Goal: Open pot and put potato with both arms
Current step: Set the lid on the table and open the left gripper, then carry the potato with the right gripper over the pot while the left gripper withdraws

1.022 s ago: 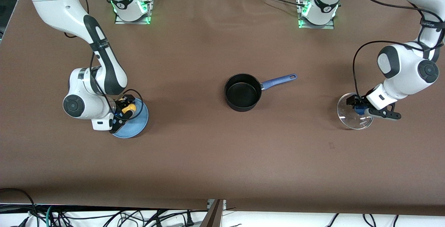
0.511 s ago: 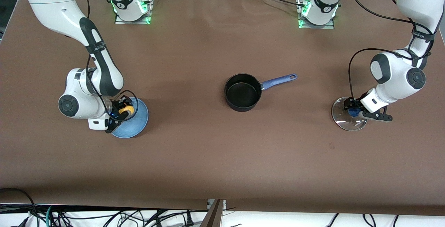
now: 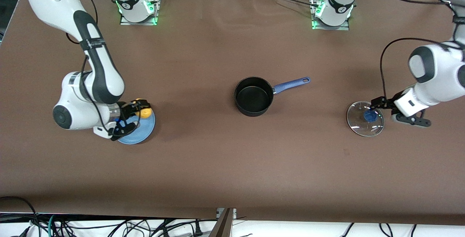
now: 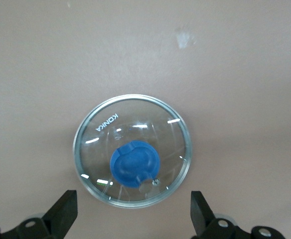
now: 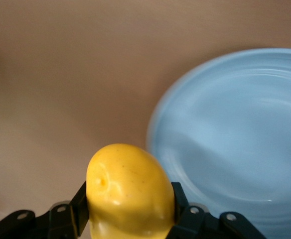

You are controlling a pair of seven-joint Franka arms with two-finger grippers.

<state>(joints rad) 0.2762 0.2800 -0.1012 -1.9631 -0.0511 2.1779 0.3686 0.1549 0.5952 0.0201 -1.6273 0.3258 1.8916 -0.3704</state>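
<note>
With the lid set down and the left gripper spread wide above it, carry the potato clamped in the right gripper from above the plate toward 3 o'clock until centred over the open pot, then release low.

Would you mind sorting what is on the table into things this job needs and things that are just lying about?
Needed:
- pot, open, mid-table
- lid, flat on the table
- potato, held by the right gripper over the plate's edge
- left gripper, open above the lid

Lying about:
- plate, light blue, bare
</note>
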